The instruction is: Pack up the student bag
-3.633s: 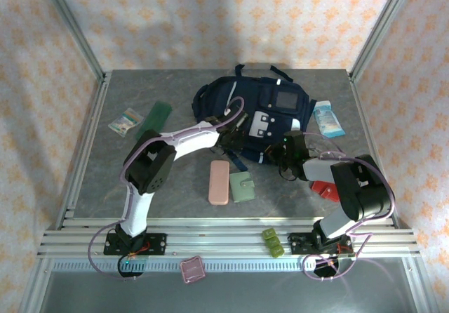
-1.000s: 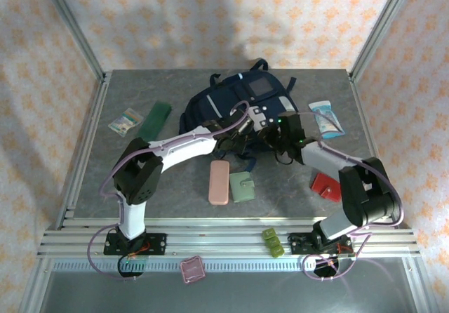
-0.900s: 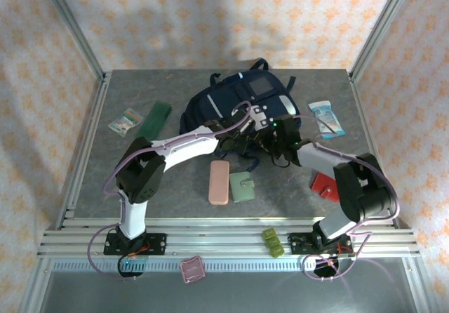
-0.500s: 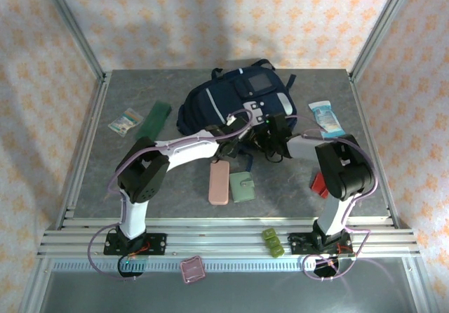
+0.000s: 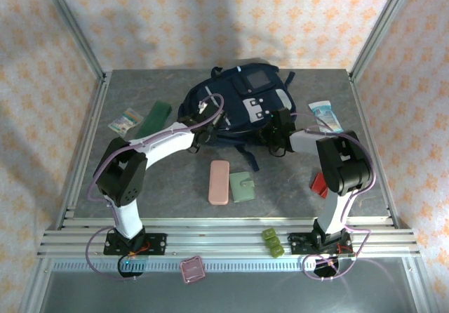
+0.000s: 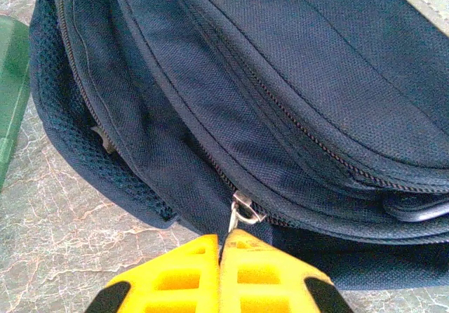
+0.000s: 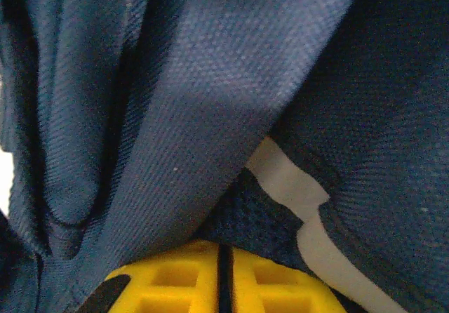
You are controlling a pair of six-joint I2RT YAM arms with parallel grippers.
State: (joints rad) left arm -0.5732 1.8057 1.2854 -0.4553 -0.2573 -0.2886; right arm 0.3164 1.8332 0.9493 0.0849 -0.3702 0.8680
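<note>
The student bag (image 5: pixel 242 99), navy with white trim and grey patches, lies at the back middle of the table. My left gripper (image 5: pixel 209 125) is at its near left edge. In the left wrist view the yellow fingers (image 6: pixel 175 274) of that gripper (image 6: pixel 219 248) are shut on the metal zipper pull (image 6: pixel 239 213) of the bag (image 6: pixel 280 81). My right gripper (image 5: pixel 278 136) is at the bag's near right edge. Up close, this gripper (image 7: pixel 224 251) is pressed into navy fabric (image 7: pixel 210 116) beside a white stripe (image 7: pixel 295 190), its jaws closed on a fold of cloth.
A pink case (image 5: pixel 219 182) and a green wallet (image 5: pixel 243 187) lie in front of the bag, a red item (image 5: pixel 318 185) beside the right arm. A green flat case (image 5: pixel 155 118) and a small packet (image 5: pixel 124 121) lie left, a blue-white packet (image 5: pixel 326 116) right.
The bag has shifted toward the back and turned. My left gripper moved left along its near edge, still shut. My right gripper stayed at the bag's near edge.
</note>
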